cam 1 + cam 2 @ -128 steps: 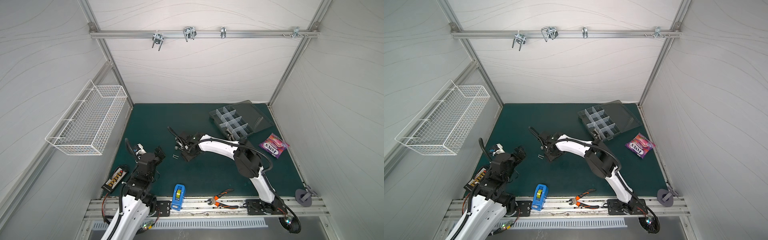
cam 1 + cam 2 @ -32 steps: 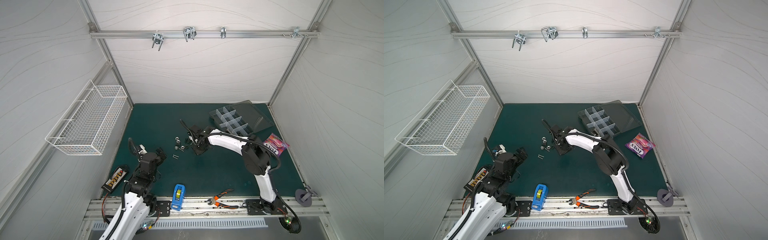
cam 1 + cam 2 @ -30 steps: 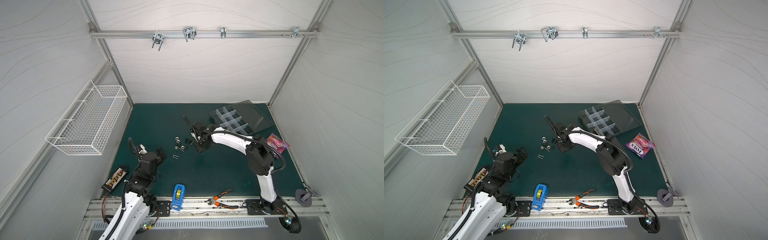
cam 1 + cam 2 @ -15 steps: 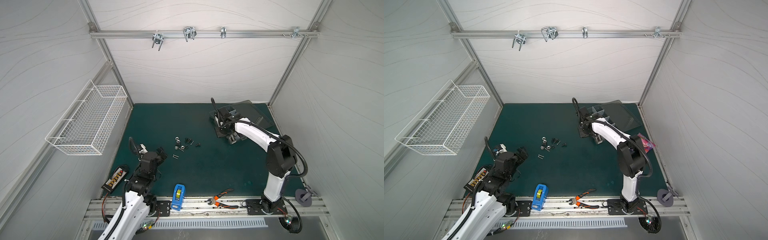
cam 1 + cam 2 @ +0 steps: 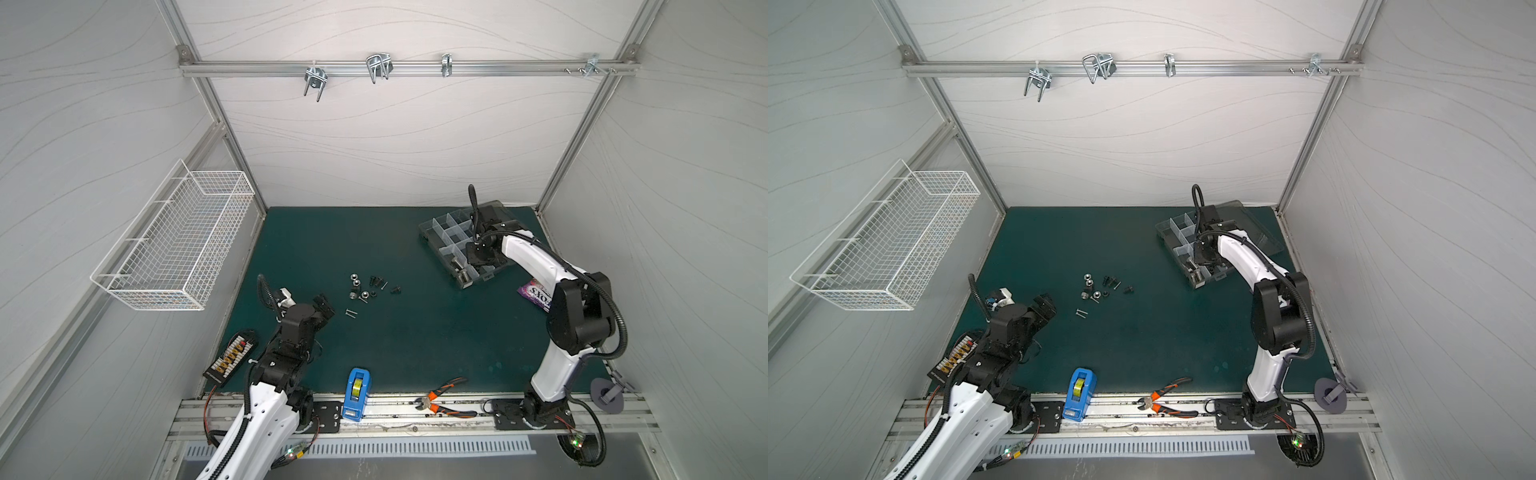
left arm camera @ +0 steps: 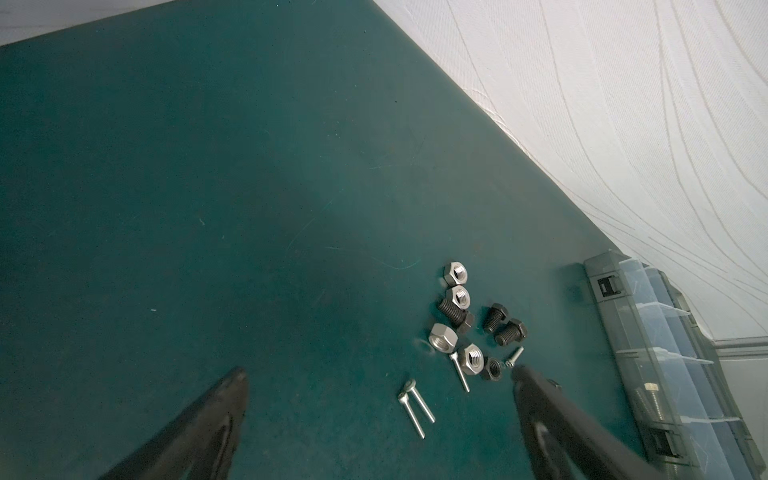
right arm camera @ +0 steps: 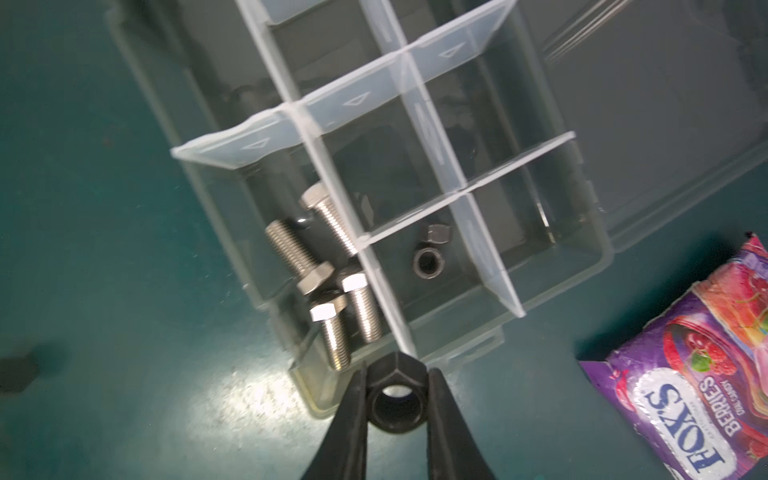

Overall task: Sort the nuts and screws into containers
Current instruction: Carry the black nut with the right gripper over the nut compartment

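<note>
Right hand (image 7: 397, 374) brought nut (image 7: 397, 405), seemingly, over organizer (image 7: 453, 303).

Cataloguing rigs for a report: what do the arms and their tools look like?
The left arm and right arm pair glossy white shells with black joints, black ribbed cables looping alongside. The left tool and right tool each have two slim, tapered black fingers.

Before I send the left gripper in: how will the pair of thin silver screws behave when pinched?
The thin silver screws look rigid but probably roll: round shanks flat on the mat. Their heads appear to touch, so nudging one likely shifts both. Lying low, they may slip from the open left gripper.
</note>
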Robot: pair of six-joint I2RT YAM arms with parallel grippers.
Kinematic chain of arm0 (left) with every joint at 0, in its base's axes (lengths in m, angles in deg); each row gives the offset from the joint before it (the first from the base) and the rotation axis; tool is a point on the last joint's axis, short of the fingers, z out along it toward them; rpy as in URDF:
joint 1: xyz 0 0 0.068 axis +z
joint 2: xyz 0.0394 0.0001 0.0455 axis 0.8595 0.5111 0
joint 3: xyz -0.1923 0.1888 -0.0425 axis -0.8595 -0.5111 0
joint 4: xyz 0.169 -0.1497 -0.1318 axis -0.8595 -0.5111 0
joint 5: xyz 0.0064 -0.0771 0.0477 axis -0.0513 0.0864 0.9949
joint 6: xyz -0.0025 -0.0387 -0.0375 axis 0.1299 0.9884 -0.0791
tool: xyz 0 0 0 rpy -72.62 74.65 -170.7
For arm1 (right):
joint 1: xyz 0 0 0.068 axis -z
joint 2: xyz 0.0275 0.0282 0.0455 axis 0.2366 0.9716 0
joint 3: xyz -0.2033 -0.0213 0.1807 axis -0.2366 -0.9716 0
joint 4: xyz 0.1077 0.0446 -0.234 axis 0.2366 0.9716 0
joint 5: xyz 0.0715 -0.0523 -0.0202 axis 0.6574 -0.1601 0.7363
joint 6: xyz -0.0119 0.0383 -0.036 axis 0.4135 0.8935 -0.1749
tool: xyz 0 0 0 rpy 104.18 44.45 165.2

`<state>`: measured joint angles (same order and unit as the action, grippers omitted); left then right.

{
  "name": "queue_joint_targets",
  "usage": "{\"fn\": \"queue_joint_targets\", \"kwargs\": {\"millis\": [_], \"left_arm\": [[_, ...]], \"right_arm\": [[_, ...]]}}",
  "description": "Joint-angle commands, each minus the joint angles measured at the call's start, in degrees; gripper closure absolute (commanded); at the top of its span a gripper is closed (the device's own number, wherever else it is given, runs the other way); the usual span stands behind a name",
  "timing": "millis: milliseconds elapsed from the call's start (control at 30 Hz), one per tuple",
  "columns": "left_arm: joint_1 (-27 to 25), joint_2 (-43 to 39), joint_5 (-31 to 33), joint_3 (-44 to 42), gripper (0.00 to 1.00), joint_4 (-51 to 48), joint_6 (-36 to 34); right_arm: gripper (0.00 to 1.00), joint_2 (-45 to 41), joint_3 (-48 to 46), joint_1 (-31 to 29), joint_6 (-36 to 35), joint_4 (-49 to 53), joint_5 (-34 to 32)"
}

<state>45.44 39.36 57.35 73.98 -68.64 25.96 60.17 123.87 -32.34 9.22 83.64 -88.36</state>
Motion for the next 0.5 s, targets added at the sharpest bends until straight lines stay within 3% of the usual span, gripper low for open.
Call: {"fn": "queue_joint_targets", "kwargs": {"millis": [0, 467], "left_arm": [[-0.1, -0.3, 0.0, 1.1, 0.0, 1.3, 0.5], [-0.1, 0.2, -0.1, 1.5, 0.0, 1.7, 0.5]], "right_arm": [[0.97, 2.4, 0.6, 1.5, -0.8, -0.4, -0.7], [0.95, 8.3, 1.9, 4.3, -1.6, -1.0, -0.5]]}}
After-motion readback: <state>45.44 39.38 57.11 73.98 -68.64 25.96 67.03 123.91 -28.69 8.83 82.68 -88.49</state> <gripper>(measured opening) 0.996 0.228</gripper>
